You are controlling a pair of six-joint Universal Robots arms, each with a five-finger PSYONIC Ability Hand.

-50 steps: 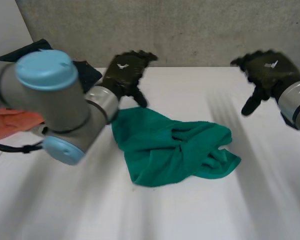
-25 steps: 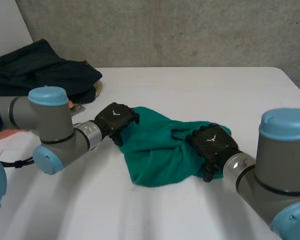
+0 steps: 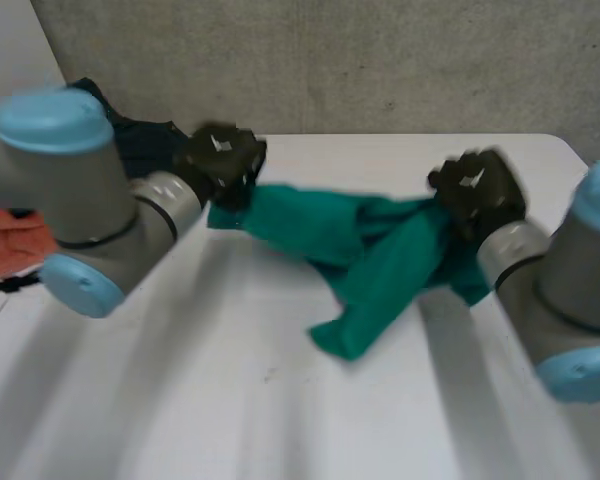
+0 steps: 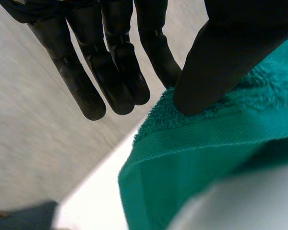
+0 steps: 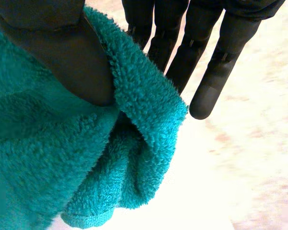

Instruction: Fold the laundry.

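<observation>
Where the two hands hold it, the towel (image 3: 380, 265) is drawn into a twisted teal band above the white table (image 3: 280, 420). A loose tail droops to a blunt end toward six o'clock, and I cannot tell whether that end touches the tabletop. The left hand (image 3: 220, 158), at about ten o'clock on the table, grips one end. In its wrist view the thumb (image 4: 221, 57) pinches the short, nubby terry against straight fingers (image 4: 110, 72), just beside a flat woven hem. The right hand (image 3: 475, 190), at about two o'clock, grips the other end. Its thumb (image 5: 62, 52) is sunk into thick, fuzzy pile that curls round it in a soft roll, with straight fingers (image 5: 201, 62) behind the cloth. Dark clothes (image 3: 150, 145) lie heaped at ten o'clock behind the left hand, near a crumpled orange cloth (image 3: 10, 245) at nine o'clock. A rough grey wall (image 3: 380, 60) runs along twelve o'clock.
</observation>
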